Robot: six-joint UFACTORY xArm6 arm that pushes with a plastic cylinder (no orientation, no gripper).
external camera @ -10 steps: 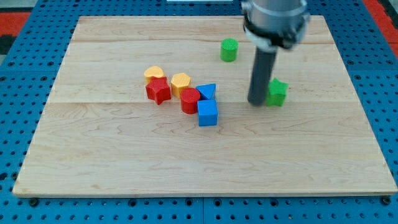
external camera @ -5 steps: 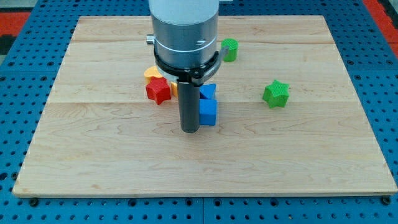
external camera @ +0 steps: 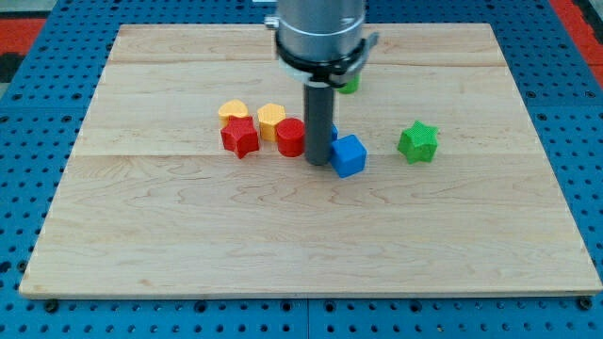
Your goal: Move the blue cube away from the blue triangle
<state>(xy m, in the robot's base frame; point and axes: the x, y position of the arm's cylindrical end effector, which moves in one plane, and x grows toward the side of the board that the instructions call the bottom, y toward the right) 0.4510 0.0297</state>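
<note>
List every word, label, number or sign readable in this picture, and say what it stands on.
None: no readable text shows anywhere.
The wooden board, the blue cube, the red star, the green star and the arm's grey housing all bear no markings.
My tip rests just to the view's left of the blue cube; the rod is plain dark.
</note>
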